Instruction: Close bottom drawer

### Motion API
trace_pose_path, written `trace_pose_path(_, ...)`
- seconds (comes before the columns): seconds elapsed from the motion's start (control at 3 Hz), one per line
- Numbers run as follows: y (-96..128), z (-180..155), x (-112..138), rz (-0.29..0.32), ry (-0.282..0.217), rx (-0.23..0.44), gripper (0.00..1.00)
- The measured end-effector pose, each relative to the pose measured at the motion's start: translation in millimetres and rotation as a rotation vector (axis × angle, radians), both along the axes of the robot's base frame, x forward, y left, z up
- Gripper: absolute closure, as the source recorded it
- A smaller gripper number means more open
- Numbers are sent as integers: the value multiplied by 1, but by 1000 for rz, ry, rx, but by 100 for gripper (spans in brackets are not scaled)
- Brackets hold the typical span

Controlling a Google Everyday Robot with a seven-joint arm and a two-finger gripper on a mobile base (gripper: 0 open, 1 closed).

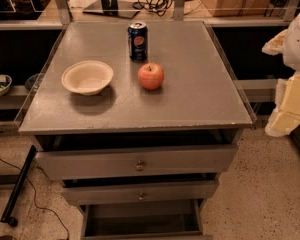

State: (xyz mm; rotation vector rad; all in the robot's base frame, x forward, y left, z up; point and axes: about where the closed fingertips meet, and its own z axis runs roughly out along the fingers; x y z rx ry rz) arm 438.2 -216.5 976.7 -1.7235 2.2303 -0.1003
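Note:
The bottom drawer (140,223) of the grey metal cabinet is pulled out towards me. I look down into its dark inside, and its front lies at the very bottom edge of the view; its knob does not show. Above it are the middle drawer (140,192) and the wide top drawer (138,162), each with a small central knob; both stick out a little. My gripper (290,101), a white and cream shape, hangs at the right edge of the view. It is beside the cabinet top's right front corner, well above and to the right of the bottom drawer, touching nothing.
On the cabinet top (200,94) stand a white bowl (87,77), a red apple (151,76) and a blue soda can (137,40). A black cable (35,194) trails over the speckled floor at the left. Shelving runs behind the cabinet.

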Motion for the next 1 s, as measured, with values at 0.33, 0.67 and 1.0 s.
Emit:
trace_pose_path(0.33,0,0,0,0,0,0,3)
trace_pose_path(0.67,0,0,0,0,0,0,26)
trace_pose_path(1.0,0,0,0,0,0,0,50)
